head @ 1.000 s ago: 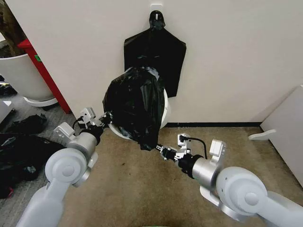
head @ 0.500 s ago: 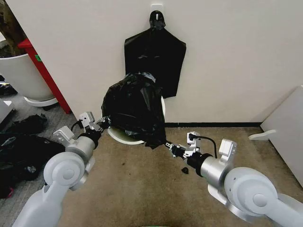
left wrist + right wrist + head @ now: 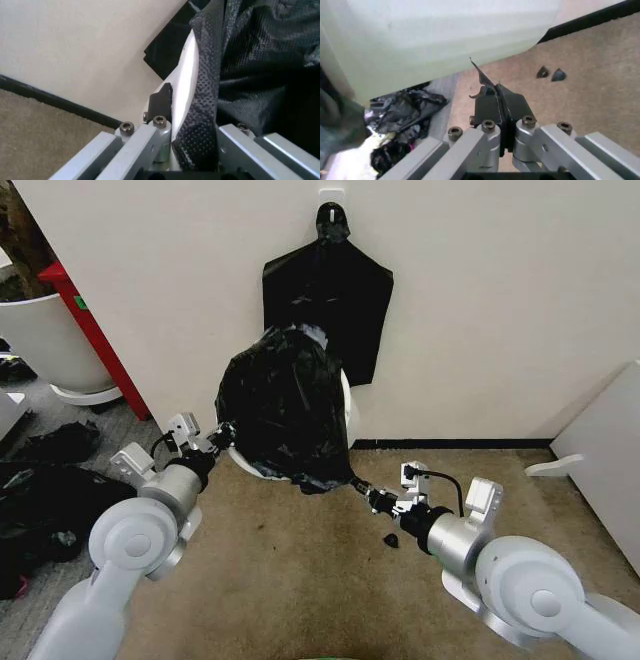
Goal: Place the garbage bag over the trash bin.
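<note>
A flat black bag (image 3: 328, 300) hangs by its pinched neck from a white hook (image 3: 331, 197) on the cream wall (image 3: 490, 290). A black baseboard (image 3: 460, 444) runs where the wall meets the brown carpet (image 3: 290, 570). At far left stands a large white tub (image 3: 40, 340) beside a red post (image 3: 90, 330), with crumpled black bags (image 3: 45, 480) on the floor. Two small black scraps (image 3: 550, 73) lie on the carpet. A white panel (image 3: 600, 450) leans at right.
</note>
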{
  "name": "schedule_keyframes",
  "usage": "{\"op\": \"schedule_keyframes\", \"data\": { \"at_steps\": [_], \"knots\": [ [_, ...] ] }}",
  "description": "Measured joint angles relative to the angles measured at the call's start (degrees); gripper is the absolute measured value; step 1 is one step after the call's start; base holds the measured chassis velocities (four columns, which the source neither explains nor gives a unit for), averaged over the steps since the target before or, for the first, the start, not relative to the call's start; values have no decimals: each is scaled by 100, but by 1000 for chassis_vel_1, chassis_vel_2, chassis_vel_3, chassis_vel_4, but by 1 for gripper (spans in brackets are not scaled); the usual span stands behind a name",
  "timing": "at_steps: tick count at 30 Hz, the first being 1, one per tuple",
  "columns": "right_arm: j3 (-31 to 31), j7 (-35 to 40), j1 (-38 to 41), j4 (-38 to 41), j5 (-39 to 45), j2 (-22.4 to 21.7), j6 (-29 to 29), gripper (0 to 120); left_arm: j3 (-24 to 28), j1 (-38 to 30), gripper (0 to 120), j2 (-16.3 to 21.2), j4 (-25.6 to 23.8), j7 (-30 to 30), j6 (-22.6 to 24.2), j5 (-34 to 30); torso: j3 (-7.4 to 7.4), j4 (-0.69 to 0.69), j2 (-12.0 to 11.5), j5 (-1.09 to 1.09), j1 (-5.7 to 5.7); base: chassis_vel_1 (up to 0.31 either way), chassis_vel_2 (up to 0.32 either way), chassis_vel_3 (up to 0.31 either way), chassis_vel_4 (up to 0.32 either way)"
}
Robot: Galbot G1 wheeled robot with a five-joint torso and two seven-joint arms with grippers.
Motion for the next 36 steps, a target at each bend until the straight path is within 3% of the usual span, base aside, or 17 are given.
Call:
{"op": "schedule_keyframes", "data": {
  "at_steps": [3,9,14,17,20,24,26,30,36],
  "knots": [
    [72,181,-24,152,-105,-28,-106,0,14,10,1,17,22,137,-25,268,0,0,0,0,0,0,0,0,0],
    [203,265,-164,350,-1139,-166,-346,19,108,-6,1,26,171,347,-192,1083,0,0,0,0,0,0,0,0,0],
    [1147,52,-301,449,-1692,-407,-664,41,138,100,1,138,297,637,-330,1921,0,0,0,-1,0,0,0,0,0],
    [1288,-67,-49,450,-1728,-478,-679,48,187,137,1,170,300,714,-366,2135,0,-1,0,0,0,0,0,0,0],
    [991,-198,783,453,-1640,-486,-683,61,247,187,1,219,273,808,-389,2291,0,0,0,-1,0,0,0,0,0],
    [649,-234,1614,364,-949,-342,-483,74,241,259,1,306,222,958,-411,2273,0,1,0,-2,0,0,0,0,0],
    [701,-277,1894,193,-6,-202,-289,83,189,310,1,364,227,1118,-445,2133,0,2,0,-2,0,0,0,0,0],
    [1171,-609,1804,-104,1652,-85,-168,97,121,326,1,400,232,1262,-464,1771,0,0,0,-1,0,0,0,0,0],
    [1571,-1075,1641,-725,2766,-148,-430,100,81,372,1,500,147,1579,-340,1580,0,-1,0,0,0,0,0,0,0]
  ]
}}
